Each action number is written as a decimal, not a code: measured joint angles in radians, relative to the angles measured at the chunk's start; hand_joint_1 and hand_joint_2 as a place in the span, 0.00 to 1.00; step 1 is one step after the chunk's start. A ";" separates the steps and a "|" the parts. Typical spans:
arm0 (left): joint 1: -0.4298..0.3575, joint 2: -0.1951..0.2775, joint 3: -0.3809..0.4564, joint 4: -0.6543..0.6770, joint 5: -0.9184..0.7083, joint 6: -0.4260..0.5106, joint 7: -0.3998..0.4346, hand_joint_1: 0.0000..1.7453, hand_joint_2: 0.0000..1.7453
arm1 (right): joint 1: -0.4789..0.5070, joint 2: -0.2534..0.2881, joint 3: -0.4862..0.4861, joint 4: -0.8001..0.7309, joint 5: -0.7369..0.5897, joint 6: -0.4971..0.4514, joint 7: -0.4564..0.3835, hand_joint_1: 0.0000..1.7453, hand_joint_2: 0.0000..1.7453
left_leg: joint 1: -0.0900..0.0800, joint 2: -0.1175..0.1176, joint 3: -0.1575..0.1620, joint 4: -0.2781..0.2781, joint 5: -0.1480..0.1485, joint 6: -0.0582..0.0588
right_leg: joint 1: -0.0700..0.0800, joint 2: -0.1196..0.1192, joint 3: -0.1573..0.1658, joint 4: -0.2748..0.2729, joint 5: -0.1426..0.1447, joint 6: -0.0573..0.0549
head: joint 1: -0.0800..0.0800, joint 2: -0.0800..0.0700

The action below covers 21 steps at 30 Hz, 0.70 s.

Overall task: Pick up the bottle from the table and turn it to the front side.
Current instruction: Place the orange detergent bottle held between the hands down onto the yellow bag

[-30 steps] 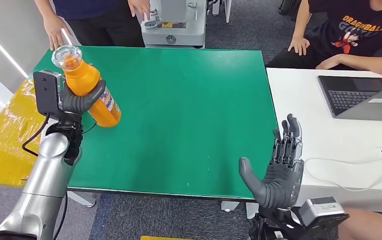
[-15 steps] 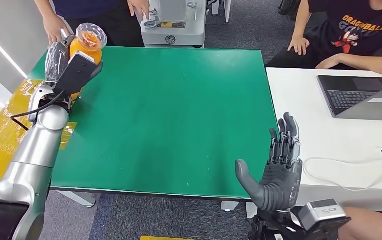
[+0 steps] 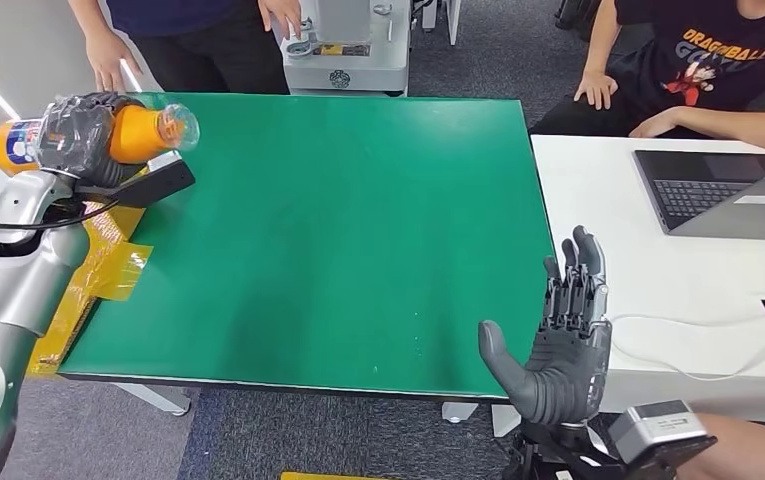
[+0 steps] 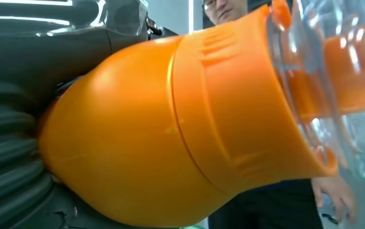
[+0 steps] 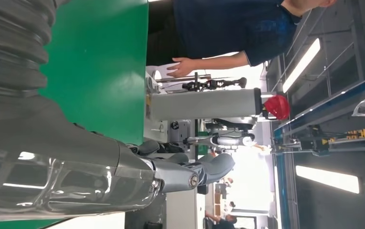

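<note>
The left hand (image 3: 80,138) has swung the orange bottle (image 3: 133,133) over. A second ago the bottle stood tilted in its grip above the left part of the green surface (image 3: 358,240), clear cap up and away from the robot. Half a second ago it was raised near the far left corner, cap uppermost. Now it lies roughly level above that corner's left edge, its clear cap (image 3: 178,127) pointing right over the surface and its base out past the left edge. The left arm has drawn outward to the left with it.
</note>
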 joint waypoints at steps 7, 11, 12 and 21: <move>0.052 0.068 -0.011 0.040 -0.034 0.017 -0.052 1.00 1.00 | 0.004 0.000 0.000 -0.001 -0.002 0.017 0.001 0.00 1.00 | 0.000 0.000 0.000 0.000 0.000 0.000 | 0.000 0.000 0.000 0.000 0.000 0.000 | 0.000 0.000; 0.078 0.075 -0.017 0.064 -0.053 0.017 -0.062 1.00 1.00 | 0.005 0.000 0.000 -0.001 0.004 0.023 0.009 0.00 1.00 | 0.000 -0.001 0.000 0.000 0.000 0.000 | 0.000 -0.001 0.000 0.000 0.000 0.000 | 0.000 0.000; 0.083 0.075 -0.019 0.070 -0.060 0.016 -0.065 1.00 1.00 | 0.005 0.000 0.000 -0.001 0.006 0.024 0.012 0.00 1.00 | 0.000 -0.001 0.000 0.000 0.000 0.000 | 0.000 -0.001 0.000 0.000 0.000 0.000 | 0.000 0.000; 0.090 0.068 -0.041 0.137 -0.113 -0.010 -0.096 1.00 1.00 | 0.005 0.002 0.000 -0.001 0.019 0.019 0.027 0.00 1.00 | 0.000 -0.001 0.000 0.000 0.000 0.000 | 0.000 -0.001 0.000 0.000 0.000 0.000 | 0.000 0.000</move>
